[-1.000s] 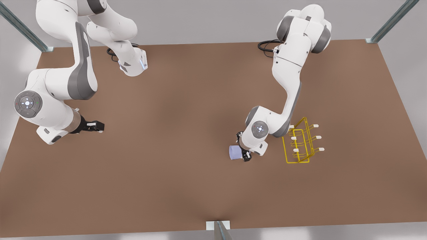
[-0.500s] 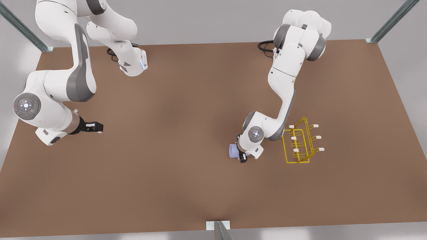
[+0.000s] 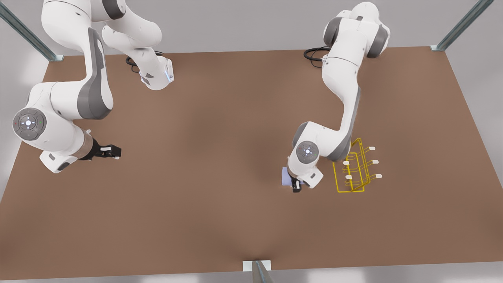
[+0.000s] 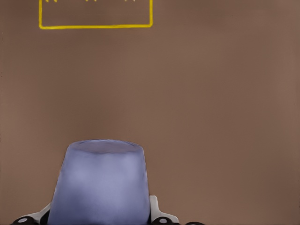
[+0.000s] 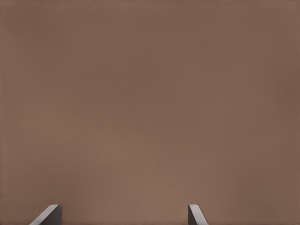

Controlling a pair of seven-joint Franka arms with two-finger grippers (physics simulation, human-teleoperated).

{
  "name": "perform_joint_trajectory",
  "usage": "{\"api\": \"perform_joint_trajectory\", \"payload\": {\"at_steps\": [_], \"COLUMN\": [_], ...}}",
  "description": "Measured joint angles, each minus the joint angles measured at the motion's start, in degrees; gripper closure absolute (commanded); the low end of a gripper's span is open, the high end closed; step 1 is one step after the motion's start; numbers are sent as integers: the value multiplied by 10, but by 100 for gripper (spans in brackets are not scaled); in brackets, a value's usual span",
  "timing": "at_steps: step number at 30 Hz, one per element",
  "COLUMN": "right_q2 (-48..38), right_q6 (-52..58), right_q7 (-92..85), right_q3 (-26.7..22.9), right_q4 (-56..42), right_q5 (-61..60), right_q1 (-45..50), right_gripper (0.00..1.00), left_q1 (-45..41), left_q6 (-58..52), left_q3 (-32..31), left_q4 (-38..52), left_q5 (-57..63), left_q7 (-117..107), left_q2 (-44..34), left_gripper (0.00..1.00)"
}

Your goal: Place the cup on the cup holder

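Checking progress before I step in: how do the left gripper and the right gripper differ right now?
The left gripper is shut on the cup, while the right gripper is open and holds nothing. The left gripper sits just beside the cup holder, toward the front view's right; the right gripper waits far off at the front view's left. Both are over the brown table.

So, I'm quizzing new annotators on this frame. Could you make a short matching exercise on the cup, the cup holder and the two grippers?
Things:
1. cup
2. cup holder
3. left gripper
4. right gripper

States:
A. open over bare table, waiting
B. yellow wire, standing on the table
C. shut on the cup
D. lavender-blue, held off the rack

Pairs: 1-D, 2-B, 3-C, 4-A
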State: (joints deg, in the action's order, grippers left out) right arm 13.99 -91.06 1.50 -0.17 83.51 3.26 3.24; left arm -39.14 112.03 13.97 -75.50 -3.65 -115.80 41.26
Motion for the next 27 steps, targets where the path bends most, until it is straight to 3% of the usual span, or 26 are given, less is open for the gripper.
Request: {"api": "perform_joint_trajectory", "payload": {"at_steps": [4, 9, 14, 27], "right_q2": [1, 1, 4, 5], "right_q6": [-1, -2, -2, -2], "right_q7": [0, 0, 0, 1], "right_q3": [0, 0, 0, 0], "right_q4": [-1, -1, -1, -1], "right_q5": [0, 0, 0, -1], "right_q1": [0, 0, -4, -4], "right_gripper": [0, 0, 0, 0], "left_q1": [-211, -317, -341, -316], "left_q6": [-123, -225, -271, -246], "left_q3": [264, 396, 440, 447], "left_q4": [-7, -29, -41, -71], "left_q5": [42, 148, 241, 279], "left_q7": [9, 31, 55, 92], "left_q2": [27, 92, 177, 247], "left_gripper": [31, 31, 31, 31]}}
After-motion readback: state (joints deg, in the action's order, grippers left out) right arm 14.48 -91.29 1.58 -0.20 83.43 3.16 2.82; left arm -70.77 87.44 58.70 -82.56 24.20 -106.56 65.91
